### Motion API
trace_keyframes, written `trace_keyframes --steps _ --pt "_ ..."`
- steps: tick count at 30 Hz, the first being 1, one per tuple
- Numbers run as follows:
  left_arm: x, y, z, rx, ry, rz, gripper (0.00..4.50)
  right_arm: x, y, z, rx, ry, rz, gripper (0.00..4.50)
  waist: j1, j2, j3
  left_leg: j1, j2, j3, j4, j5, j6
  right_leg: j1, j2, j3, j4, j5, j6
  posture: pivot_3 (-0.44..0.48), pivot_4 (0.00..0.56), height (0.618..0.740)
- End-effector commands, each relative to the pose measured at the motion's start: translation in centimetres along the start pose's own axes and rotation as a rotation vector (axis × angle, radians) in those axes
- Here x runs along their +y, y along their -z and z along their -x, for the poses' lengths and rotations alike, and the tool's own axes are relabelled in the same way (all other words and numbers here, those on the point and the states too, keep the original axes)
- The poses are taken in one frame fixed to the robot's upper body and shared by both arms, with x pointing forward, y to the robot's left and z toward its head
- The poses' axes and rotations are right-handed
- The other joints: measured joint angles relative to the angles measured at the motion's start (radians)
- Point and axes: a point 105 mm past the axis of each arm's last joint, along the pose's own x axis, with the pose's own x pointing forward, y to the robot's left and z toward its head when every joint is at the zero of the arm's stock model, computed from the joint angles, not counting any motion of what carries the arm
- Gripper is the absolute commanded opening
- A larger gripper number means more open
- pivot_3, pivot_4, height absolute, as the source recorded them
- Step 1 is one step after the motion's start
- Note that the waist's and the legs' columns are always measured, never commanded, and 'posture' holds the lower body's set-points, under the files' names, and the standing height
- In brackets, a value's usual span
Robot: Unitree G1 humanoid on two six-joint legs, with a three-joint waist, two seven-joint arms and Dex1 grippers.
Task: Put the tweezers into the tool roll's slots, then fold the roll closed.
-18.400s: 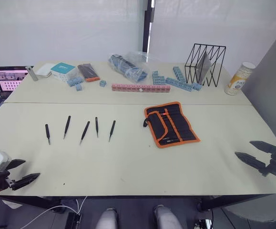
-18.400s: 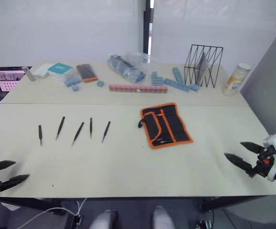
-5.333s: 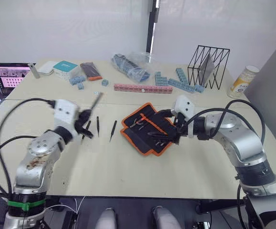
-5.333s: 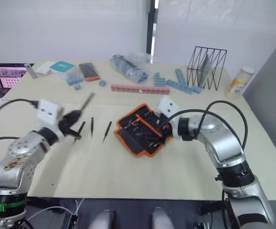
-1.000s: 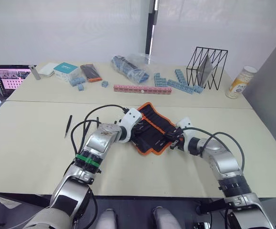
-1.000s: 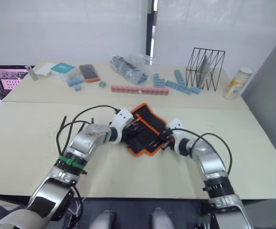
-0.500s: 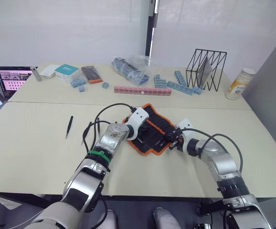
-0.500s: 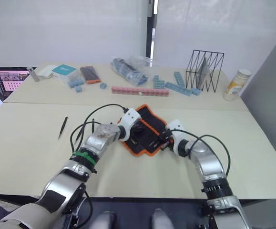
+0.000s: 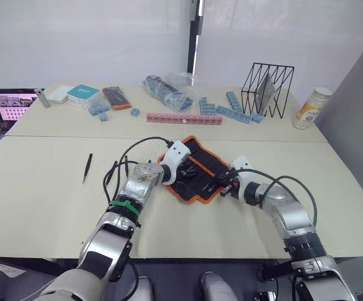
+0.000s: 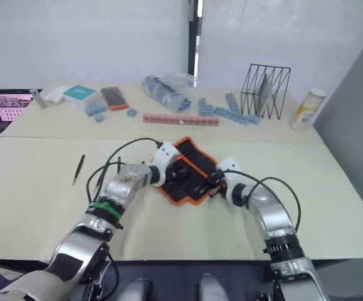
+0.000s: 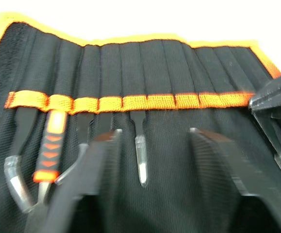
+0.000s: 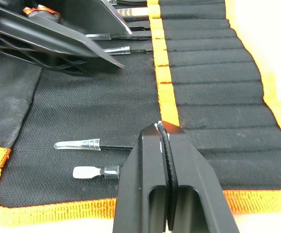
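From the head we look forward and down through two side-by-side eyes at the table (image 9: 43, 207); both views share the same scene, slightly offset, from the far clutter to the open tool roll (image 9: 197, 169) at centre, seen from some way off. Our left wrist camera sits very close above the roll's inner face, looking along its parted fingers (image 11: 96, 165) toward the orange strap (image 11: 130, 102). Our right wrist camera, equally close, looks along its closed gripper (image 12: 163, 127) across the same fabric from the opposite side, with the left gripper (image 12: 53, 36) in its view.
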Motion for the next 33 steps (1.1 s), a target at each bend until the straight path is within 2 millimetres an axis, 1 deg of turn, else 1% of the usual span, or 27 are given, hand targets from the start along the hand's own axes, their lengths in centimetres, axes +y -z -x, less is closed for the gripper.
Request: trace_keyframes --steps 1,2,4,6,7,10,11,14,16,17,18,19,20,22,24,25,28,29,32,33 --pt "-0.3 -4.1 3.1 -0.092 0.041 -0.038 4.34 -0.5 -0.2 0.8 -0.01 0.005 -0.029 0.0 0.001 0.0 0.001 0.0 0.0 0.0 0.0 0.0 0.0 0.0 0.0 0.0 0.0 0.0 0.0 0.0 0.15 0.74" --pt "-0.3 -4.6 3.9 -0.106 0.045 -0.034 4.48 -0.6 -0.6 0.9 -0.026 0.003 -0.031 0.0 0.001 0.001 0.001 -0.002 0.0 0.0 0.0 0.0 0.0 -0.002 0.0 0.0 0.0 0.0 0.0 0.0 0.15 0.74" --pt "-0.1 -5.1 5.6 -0.121 0.037 -0.017 4.48 -0.6 -1.5 1.1 -0.055 -0.005 -0.035 0.0 0.003 0.001 0.001 -0.006 0.0 0.0 0.0 0.0 0.0 -0.005 0.0 0.0 0.0 0.0 0.0 0.0 0.15 0.74" --pt "0.2 -4.1 8.1 -0.114 0.032 -0.003 4.48 -0.8 -2.4 1.1 -0.07 -0.01 -0.033 0.0 0.002 0.001 0.001 -0.007 0.0 0.0 0.0 0.0 0.0 -0.007 0.0 0.0 0.0 0.0 0.0 0.0 0.15 0.74" --pt "0.1 -3.8 9.0 -0.114 0.033 0.006 4.48 -0.8 -2.7 1.0 -0.074 -0.011 -0.033 0.0 -0.004 0.002 0.001 -0.008 0.0 0.0 -0.001 0.0 0.0 -0.008 0.0 0.0 0.001 0.0 0.0 0.0 0.15 0.74" --pt "0.9 -2.2 12.1 -0.154 -0.031 0.064 4.48 -1.4 -2.0 0.7 -0.033 -0.003 -0.018 0.0 -0.01 0.002 0.001 -0.012 0.001 0.001 -0.002 0.0 0.0 -0.017 0.0 0.001 0.004 -0.001 -0.001 0.0 0.15 0.74" --pt "1.1 -1.8 12.8 -0.161 -0.05 0.069 4.48 -1.5 -1.7 0.6 -0.022 -0.002 -0.016 0.0 -0.01 0.002 0.001 -0.012 0.001 0.001 -0.002 0.0 0.0 -0.017 0.001 0.001 0.005 -0.001 -0.001 0.0 0.15 0.74" --pt "2.8 0.0 16.4 -0.19 -0.196 0.104 4.48 -1.6 -0.5 0.2 0.01 -0.027 -0.049 0.0 -0.005 0.002 0.001 -0.013 0.001 0.0 -0.002 0.0 0.0 -0.016 0.001 0.0 0.004 -0.001 -0.002 0.0 0.15 0.74" --pt "3.5 1.1 18.7 -0.206 -0.281 0.111 4.48 -1.5 -0.2 0.0 0.016 -0.048 -0.047 0.0 -0.007 0.002 0.001 -0.012 0.002 0.001 -0.001 0.0 0.0 -0.016 0.001 0.001 0.003 -0.001 -0.002 0.0 0.15 0.74" --pt "3.6 1.4 19.4 -0.211 -0.306 0.108 4.48 -1.5 -0.2 -0.1 0.018 -0.057 -0.041 0.0 -0.007 0.002 0.001 -0.012 0.002 0.001 -0.001 0.0 0.0 -0.015 0.001 0.0 0.003 -0.001 -0.002 0.0 0.15 0.74" --pt "4.1 2.1 20.8 -0.221 -0.369 0.118 4.48 -1.2 -0.4 -0.3 0.004 -0.078 -0.038 0.0 -0.007 0.002 0.001 -0.012 0.002 0.001 -0.001 0.0 0.0 -0.015 0.001 0.0 0.003 -0.001 -0.002 0.0 0.15 0.74" --pt "4.4 2.6 21.7 -0.227 -0.414 0.124 4.48 -1.1 -0.7 -0.4 -0.007 -0.092 -0.037 0.0 -0.007 0.002 0.001 -0.012 0.002 0.001 -0.001 0.0 0.0 -0.015 0.001 0.0 0.003 -0.001 -0.002 0.0 0.15 0.74" --pt "4.7 3.8 23.1 -0.219 -0.473 0.138 4.48 -0.9 -1.0 -0.5 -0.024 -0.107 -0.031 0.0 -0.007 0.002 0.001 -0.012 0.002 0.001 -0.001 0.0 0.0 -0.015 0.0 0.0 0.002 -0.003 -0.005 0.0 0.15 0.74" --pt "5.4 7.3 26.6 -0.192 -0.65 0.187 4.48 -0.7 -1.9 -0.7 -0.067 -0.131 -0.039 0.0 -0.015 0.002 0.001 -0.011 0.002 0.002 -0.002 0.0 0.0 -0.016 0.0 0.001 0.003 -0.004 -0.008 0.0 0.15 0.74" --pt "5.1 9.5 28.9 -0.202 -0.75 0.231 4.48 -0.7 -2.2 -0.7 -0.08 -0.145 -0.041 0.0 -0.024 0.002 0.001 -0.011 0.002 0.003 -0.002 0.0 0.0 -0.016 0.0 0.001 0.003 -0.004 -0.008 0.0 0.15 0.74" --pt "4.7 10.3 29.5 -0.203 -0.782 0.243 4.48 -0.7 -2.2 -0.7 -0.078 -0.15 -0.041 0.0 -0.024 0.002 0.001 -0.011 0.003 0.003 -0.003 0.0 0.0 -0.017 0.0 0.0 0.003 -0.004 -0.008 0.0 0.15 0.74" --pt "2.8 13.8 30.6 -0.149 -0.847 0.287 4.48 -0.8 -1.5 -0.7 -0.031 -0.165 -0.022 0.0 -0.022 0.002 0.001 -0.011 0.003 0.003 -0.002 0.0 0.0 -0.017 0.0 0.0 0.002 -0.005 -0.01 0.0 0.15 0.74" --pt "2.3 14.6 31.0 -0.155 -0.872 0.312 4.48 -0.8 -1.4 -0.7 -0.025 -0.168 -0.022 0.0 -0.022 0.001 0.001 -0.012 0.002 0.004 -0.002 0.0 0.0 -0.016 -0.001 0.001 0.002 -0.005 -0.01 0.0 0.15 0.74" --pt "1.7 15.4 31.6 -0.189 -0.932 0.35 4.48 -0.6 -1.4 -0.9 -0.022 -0.176 -0.026 0.0 -0.02 0.001 0.001 -0.011 0.002 0.004 -0.001 0.0 0.0 -0.016 -0.001 0.0 0.002 -0.005 -0.011 0.0 0.15 0.74" --pt "1.6 15.6 31.8 -0.199 -0.948 0.356 4.48 -0.6 -1.4 -0.9 -0.022 -0.18 -0.026 0.0 -0.021 0.001 0.001 -0.011 0.003 0.004 -0.001 -0.003 -0.005 -0.017 -0.001 0.0 0.002 -0.005 -0.012 0.0 0.15 0.74"
